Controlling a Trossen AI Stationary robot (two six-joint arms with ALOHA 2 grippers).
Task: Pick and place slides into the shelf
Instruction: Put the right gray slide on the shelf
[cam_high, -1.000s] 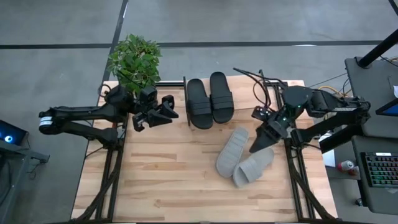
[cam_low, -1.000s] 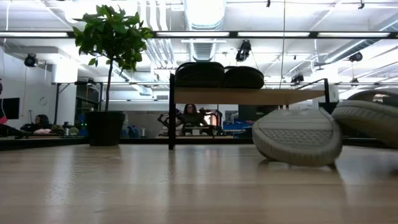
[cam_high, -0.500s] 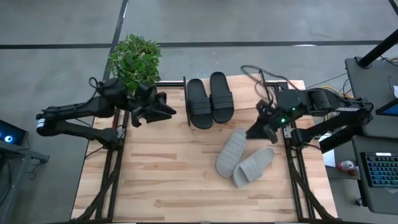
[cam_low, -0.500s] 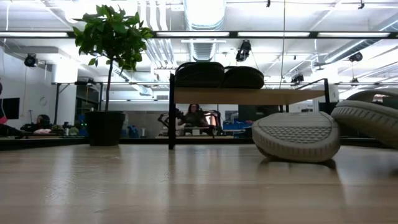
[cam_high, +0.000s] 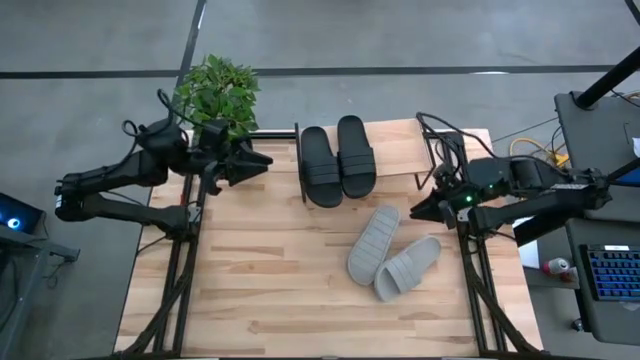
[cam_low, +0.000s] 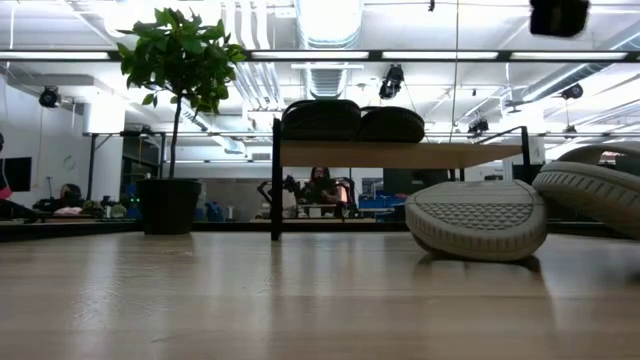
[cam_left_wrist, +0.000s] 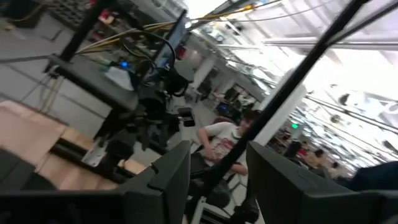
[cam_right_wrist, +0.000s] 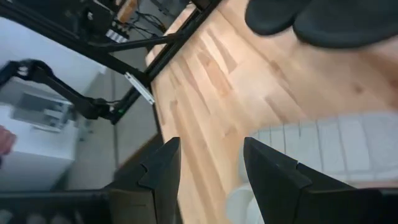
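No text, label or number can be read anywhere.

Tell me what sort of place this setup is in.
Probably a robotics lab or open workshop. Exposed ceiling ducts run overhead, a person sits at a workstation beyond the table, and a keyboard sits on a desk beside the rig.

Seen from directly overhead, the high camera takes in the whole table, with the shelf toward 12 o'clock. A second camera at tabletop level looks flat across the wood at the same shelf and the room behind. The left wrist camera points out past its fingers into the room, while the right wrist camera looks down close at the tabletop.
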